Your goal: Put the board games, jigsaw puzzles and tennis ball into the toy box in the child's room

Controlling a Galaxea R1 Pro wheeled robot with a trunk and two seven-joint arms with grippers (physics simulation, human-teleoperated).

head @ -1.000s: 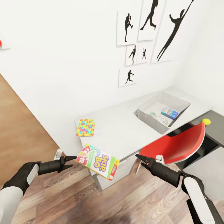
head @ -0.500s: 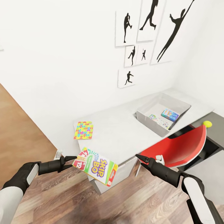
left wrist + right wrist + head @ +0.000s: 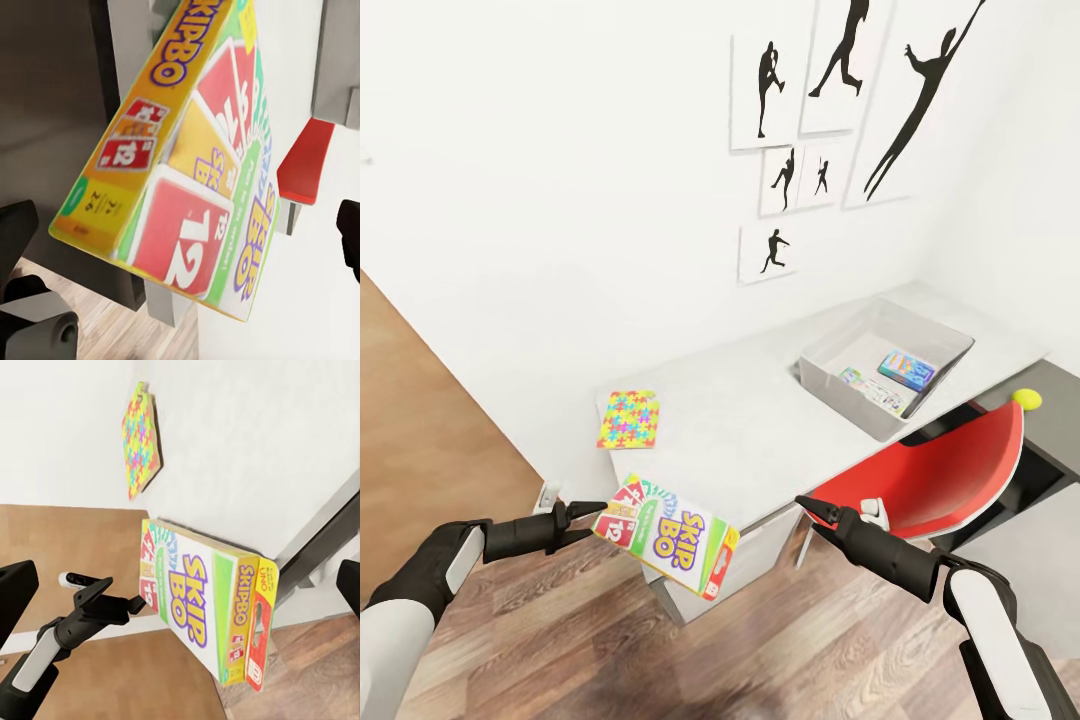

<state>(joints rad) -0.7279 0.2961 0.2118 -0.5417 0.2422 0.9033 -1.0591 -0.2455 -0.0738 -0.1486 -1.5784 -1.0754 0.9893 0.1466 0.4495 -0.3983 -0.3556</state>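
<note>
My left gripper (image 3: 598, 518) is open at the corner of a Skip-Bo board game (image 3: 665, 535), which lies jutting out over the table's near corner. In the left wrist view that box (image 3: 195, 172) sits close up. A jigsaw puzzle (image 3: 628, 418) lies flat on the table (image 3: 760, 430) near its left end. Towards the right end stands the grey toy box (image 3: 830, 385), with a board game (image 3: 907, 368) and another flat box (image 3: 875, 388) inside. The yellow tennis ball (image 3: 1027, 398) rests on the dark side unit. My right gripper (image 3: 807, 506) hangs open and empty, right of the Skip-Bo box (image 3: 202, 607).
A red chair (image 3: 950, 470) is pushed in under the table, between my right arm and the toy box. Black silhouette pictures (image 3: 840, 120) hang on the white wall behind. Wood-plank floor (image 3: 660, 650) lies below both arms.
The whole view shifted slightly over the first half second, and the Skip-Bo box with it. Nothing has moved since.
</note>
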